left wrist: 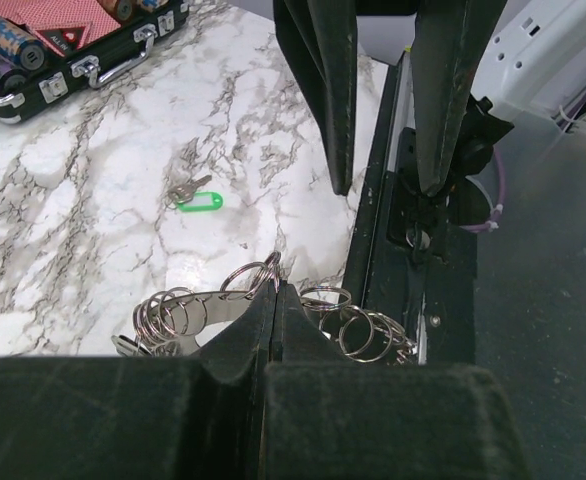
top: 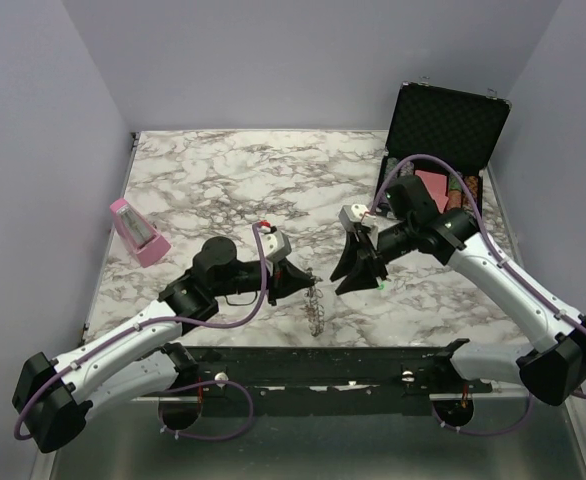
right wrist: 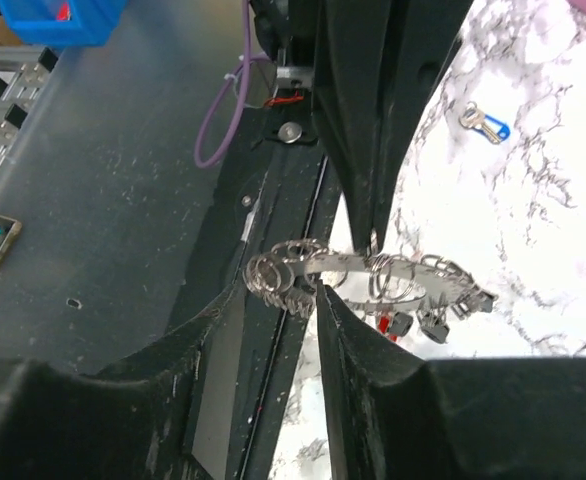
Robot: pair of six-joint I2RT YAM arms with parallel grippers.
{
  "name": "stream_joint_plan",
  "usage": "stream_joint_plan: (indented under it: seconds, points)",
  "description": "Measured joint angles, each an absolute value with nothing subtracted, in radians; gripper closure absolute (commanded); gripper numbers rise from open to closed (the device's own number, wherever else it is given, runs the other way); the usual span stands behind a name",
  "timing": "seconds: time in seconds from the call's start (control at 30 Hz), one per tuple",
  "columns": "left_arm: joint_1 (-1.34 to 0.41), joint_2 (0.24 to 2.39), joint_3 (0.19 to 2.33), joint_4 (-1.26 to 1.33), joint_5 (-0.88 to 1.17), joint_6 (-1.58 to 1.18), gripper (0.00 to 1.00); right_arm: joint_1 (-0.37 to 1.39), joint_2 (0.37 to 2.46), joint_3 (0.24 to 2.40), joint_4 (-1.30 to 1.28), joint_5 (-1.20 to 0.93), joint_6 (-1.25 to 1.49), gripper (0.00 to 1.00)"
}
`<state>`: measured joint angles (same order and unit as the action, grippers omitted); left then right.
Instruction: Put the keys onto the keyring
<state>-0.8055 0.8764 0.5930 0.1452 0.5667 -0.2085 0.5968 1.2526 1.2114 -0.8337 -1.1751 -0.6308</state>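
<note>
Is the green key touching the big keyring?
Apart. The left wrist view shows the green key lying alone on the marble table, with bare marble between it and the keyring.

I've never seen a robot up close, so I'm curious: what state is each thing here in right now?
Silvery metal keyring: clamped in the shut left hand.
Right hand: open, holding nothing.
Green-tagged metal key: lying loose on the marble table.
Blue-tagged metal key: lying loose on the table.
Black hard case: lid open.
</note>
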Motion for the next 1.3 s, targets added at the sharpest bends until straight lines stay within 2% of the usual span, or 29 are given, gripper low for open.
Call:
stream_joint_plan:
  seconds: [0.2,0.5,0.77,0.97,1.03,1.17,1.3]
  points:
    - [-0.805,0.867,0.580,0.186,0.568,-0.246,1.00,0.601,1.222,1.133,-0.839,-1.176,-0.645,0.59]
    - [-0.805,0.865,0.580,0.220,0.568,-0.266,1.00,0.623,1.246,1.127,-0.799,-1.174,-0.611,0.57]
    - [-0.805,0.870,0.580,0.224,0.569,-0.276,1.00,0.625,1.282,1.127,-0.686,-1.141,-0.509,0.51]
    - [-0.805,0.870,0.580,0.224,0.572,-0.278,1.00,0.627,1.285,1.127,-0.611,-1.076,-0.434,0.41]
    - [-0.805,0.870,0.580,0.224,0.575,-0.278,1.00,0.627,1.285,1.127,-0.594,-1.065,-0.416,0.41]
    - [-0.805,0.870,0.580,0.226,0.578,-0.278,1.00,0.627,1.285,1.127,-0.585,-1.067,-0.408,0.45]
    - [-0.805,0.870,0.580,0.236,0.579,-0.280,1.00,0.627,1.285,1.127,-0.588,-1.095,-0.423,0.56]
